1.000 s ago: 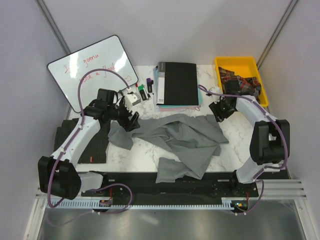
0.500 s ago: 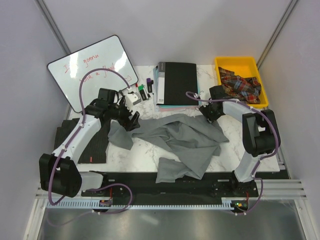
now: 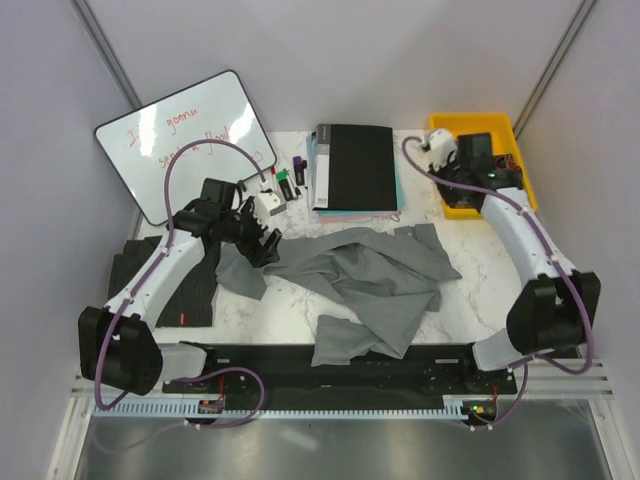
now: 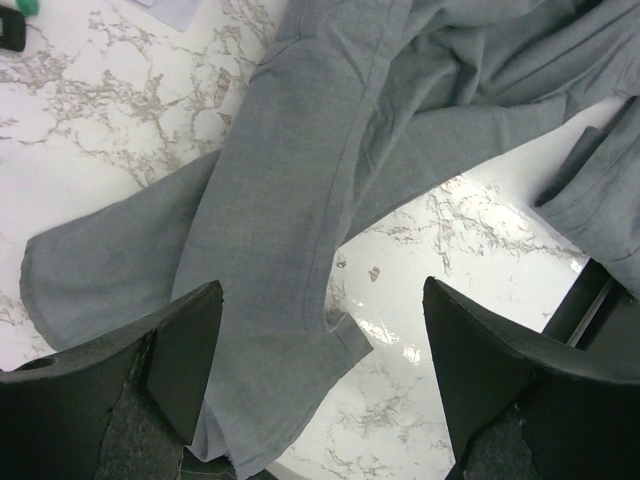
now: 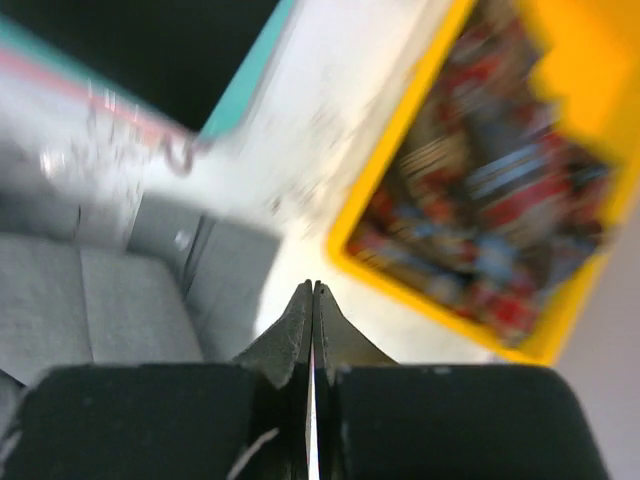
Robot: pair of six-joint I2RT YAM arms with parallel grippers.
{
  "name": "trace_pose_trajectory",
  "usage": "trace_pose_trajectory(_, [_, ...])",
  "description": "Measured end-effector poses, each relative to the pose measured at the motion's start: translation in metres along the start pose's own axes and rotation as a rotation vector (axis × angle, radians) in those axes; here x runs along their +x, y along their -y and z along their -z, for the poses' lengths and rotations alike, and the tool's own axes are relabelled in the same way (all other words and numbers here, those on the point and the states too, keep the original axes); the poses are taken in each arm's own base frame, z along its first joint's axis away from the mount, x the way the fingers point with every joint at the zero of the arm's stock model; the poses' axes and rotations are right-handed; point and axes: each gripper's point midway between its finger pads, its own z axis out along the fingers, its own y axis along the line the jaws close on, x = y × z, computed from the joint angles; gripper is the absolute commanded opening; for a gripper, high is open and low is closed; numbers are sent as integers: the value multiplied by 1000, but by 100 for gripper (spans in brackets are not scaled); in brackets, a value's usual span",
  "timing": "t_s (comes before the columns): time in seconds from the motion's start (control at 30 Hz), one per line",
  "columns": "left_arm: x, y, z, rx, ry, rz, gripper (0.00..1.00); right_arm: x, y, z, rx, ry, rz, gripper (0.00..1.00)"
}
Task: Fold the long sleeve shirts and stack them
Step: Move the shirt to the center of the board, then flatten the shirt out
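The grey shirt [image 3: 380, 285] is seen as matt woven cloth, the marbled tabletop [image 3: 470, 288] as glossy, the two-o'clock yellow bin [image 3: 490, 122] as smooth plastic.

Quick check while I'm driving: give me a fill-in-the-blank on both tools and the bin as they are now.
The left tool, over the grey shirt, has its jaws ___.
The right tool is ___ and holds nothing.
The bin beside the right tool is ___ in colour.
Missing words: open; shut; yellow.
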Motion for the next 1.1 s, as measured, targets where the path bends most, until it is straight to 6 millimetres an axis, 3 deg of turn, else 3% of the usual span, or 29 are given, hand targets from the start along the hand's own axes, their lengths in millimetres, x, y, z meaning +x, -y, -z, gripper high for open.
trace_pose_trajectory(0.07, [1,4,-1,7,-13,-17,88,-46,25,45,67,150,0,38])
trace_pose_trajectory(0.1, [1,6,-2,11,-16,-22,88,-58,30,61,82,195,1,56])
trace_pose_trajectory(0.17, [2,9,-2,18,-22,-24,88,-73,31,85,82,249,26,64])
trace_pose_trajectory(0.2, [2,9,-2,19,-24,-23,88,-71,27,86,67,246,28,69])
trace_pose_trajectory(0.3, [3,9,-2,19,-25,-22,88,-37,5,61,-15,144,32,71])
trace_pose_trajectory(0.4, [3,9,-2,17,-26,-22,89,14,-20,27,-117,-20,25,68])
trace_pose_trajectory(0.43, [3,8,-2,16,-26,-22,89,46,-36,12,-182,-122,20,68])
trace_pose_trajectory(0.5, [3,8,-2,12,-29,-22,89,79,-49,5,-242,-221,14,62])
trace_pose_trajectory(0.57, [4,8,-2,11,-31,-22,89,96,-53,3,-270,-269,7,58])
trace_pose_trajectory(0.63, [7,9,-3,15,-36,-18,89,102,-45,2,-260,-273,-12,58])
trace_pose_trajectory(0.8, [12,10,-6,25,-50,-9,89,93,-23,-15,-188,-223,-29,57])
trace_pose_trajectory(1.1, [15,10,-10,32,-63,0,91,95,-28,-83,-177,-257,17,65])
